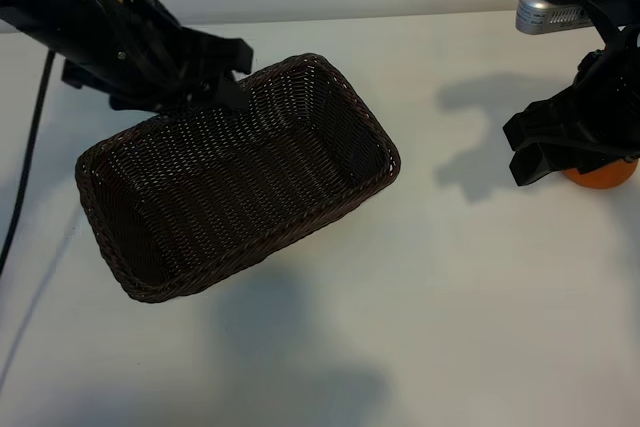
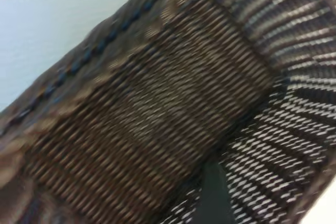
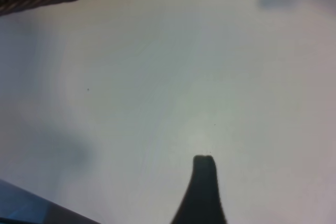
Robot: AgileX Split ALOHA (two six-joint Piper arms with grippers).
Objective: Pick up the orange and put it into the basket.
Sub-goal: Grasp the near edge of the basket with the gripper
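Orange [image 1: 600, 174] sits on the bench [image 1: 450, 297] at far right, half hidden under the right hand [image 1: 560, 152], fingers apart, nothing held; left hand [image 1: 215, 82] moves open above the basket [image 1: 240, 182].

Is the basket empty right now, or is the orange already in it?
Empty: the basket shows only bare weave inside. The orange sits on the table under the right end effector.

A robotics lab bench is indicated: a plain white table [image 1: 420, 327] is flanked by two black robot arms, each fitted with a wrist camera [image 1: 560, 9]; no household furnishings are seen.
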